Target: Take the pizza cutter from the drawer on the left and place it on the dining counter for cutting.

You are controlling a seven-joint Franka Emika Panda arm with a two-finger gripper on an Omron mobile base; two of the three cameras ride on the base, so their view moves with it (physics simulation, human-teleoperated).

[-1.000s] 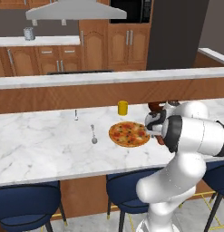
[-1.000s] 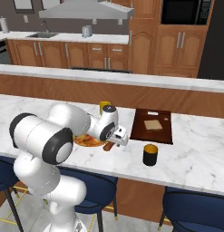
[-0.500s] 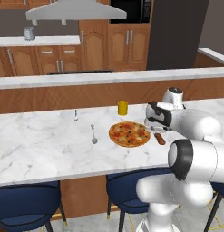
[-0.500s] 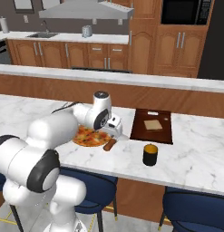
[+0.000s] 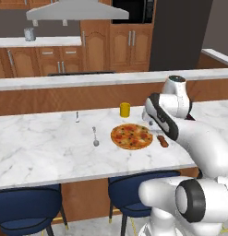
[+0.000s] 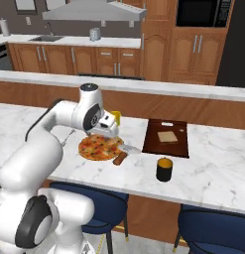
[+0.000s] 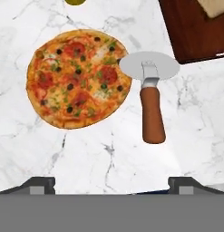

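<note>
the pizza cutter (image 7: pixel 149 93) lies flat on the dining counter (image 7: pixel 109 158), just right of the pizza (image 7: pixel 77 77). the gripper (image 7: pixel 111 183) is wide open and holds nothing. best to lift straight up and bump nothing.

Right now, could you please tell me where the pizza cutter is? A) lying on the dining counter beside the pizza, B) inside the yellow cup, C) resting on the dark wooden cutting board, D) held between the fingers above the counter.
A: the pizza cutter lies flat on the dining counter, its wheel at the edge of the pizza, with nothing gripping it.
</note>
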